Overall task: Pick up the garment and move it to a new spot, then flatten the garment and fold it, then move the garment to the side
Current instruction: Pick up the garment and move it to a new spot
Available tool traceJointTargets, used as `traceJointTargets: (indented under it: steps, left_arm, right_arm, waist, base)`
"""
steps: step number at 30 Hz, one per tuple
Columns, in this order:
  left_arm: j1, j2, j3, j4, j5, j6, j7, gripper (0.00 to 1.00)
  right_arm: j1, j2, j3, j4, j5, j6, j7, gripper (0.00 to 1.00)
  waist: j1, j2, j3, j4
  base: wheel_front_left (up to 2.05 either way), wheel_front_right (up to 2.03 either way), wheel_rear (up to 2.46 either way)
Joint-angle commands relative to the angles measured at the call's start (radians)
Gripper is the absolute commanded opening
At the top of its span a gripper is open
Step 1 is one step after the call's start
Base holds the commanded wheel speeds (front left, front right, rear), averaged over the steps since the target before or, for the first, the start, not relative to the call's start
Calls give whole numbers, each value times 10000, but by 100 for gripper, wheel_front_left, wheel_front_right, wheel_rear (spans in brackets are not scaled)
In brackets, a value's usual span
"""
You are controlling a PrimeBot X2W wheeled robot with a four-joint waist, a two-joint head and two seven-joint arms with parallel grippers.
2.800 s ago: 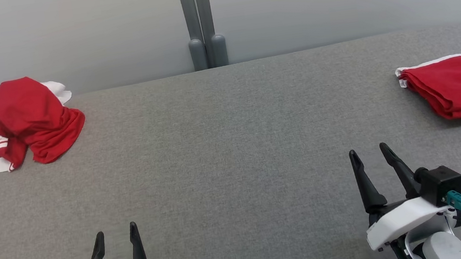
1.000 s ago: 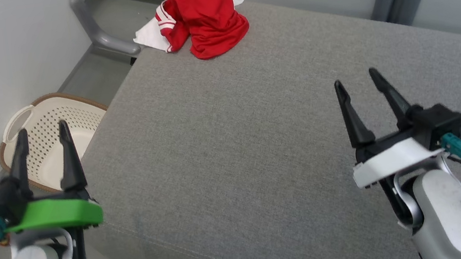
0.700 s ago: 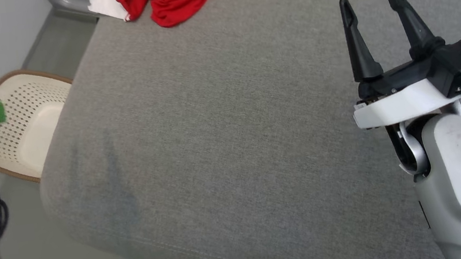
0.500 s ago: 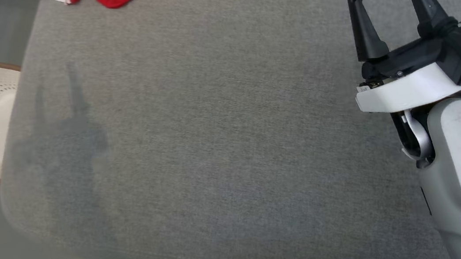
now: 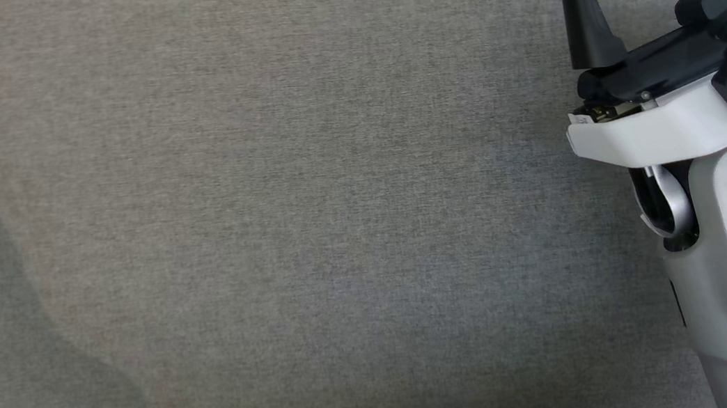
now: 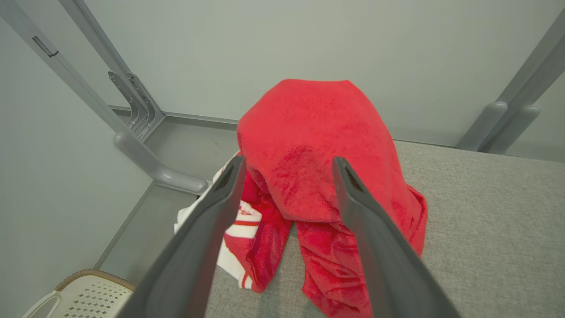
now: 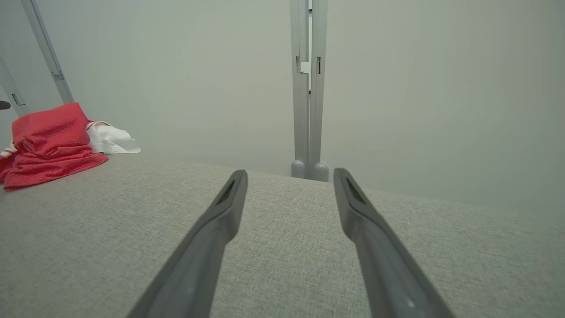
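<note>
- Left gripper [image 6: 289, 161]: fingers spread wide, nothing held, pointed at the red garment [image 6: 309, 132] (whether it touches the cloth, cannot tell).
- Garment: heaped in a mound at a corner of the grey fabric table [image 6: 485, 212], with white striped trim at the edge.
- Right gripper [image 7: 289, 173]: wide open, empty, over bare table, well apart from the garment.
- Perforated basket [image 6: 84, 296] on the floor beside that corner.

I saw a grey fabric-covered surface [image 5: 266, 210] spread wide under the head camera. Off its corner, down on the floor, sat what looked like a cream perforated basket [image 6: 81, 298] with a brown rim. A grey twin post [image 7: 309, 110] stood against the pale wall [image 7: 419, 88].
</note>
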Motion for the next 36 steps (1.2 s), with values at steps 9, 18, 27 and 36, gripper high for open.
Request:
traceJointTargets:
  steps: [9,18,27,36]
  left_arm:
    - [-282,119,-317,989,-239,-50,4,100]
    - [-95,176,-667,1448,-381,-69,-492,0]
    - [327,557,-1294,1358,-564,-65,-954,0]
    - [549,750,-2404,22,-1132,-66,-901,0]
  right_arm:
    - [-123,-2,-78,-144,-41,1,-59,100]
    - [-71,-6,-119,176,-7,-1,-278,100]
    - [273,-6,-242,828,225,1,-570,100]
    - [1034,-5,-551,1746,455,1,-856,100]
  waist:
    - [-2,0,988,-1019]
    - [-2,0,491,-1027]
    - [-2,0,-758,-1070]
    - [-2,0,-2897,-1202]
  base:
    - [0,0,0]
    - [0,0,0]
    - [0,0,0]
    - [0,0,0]
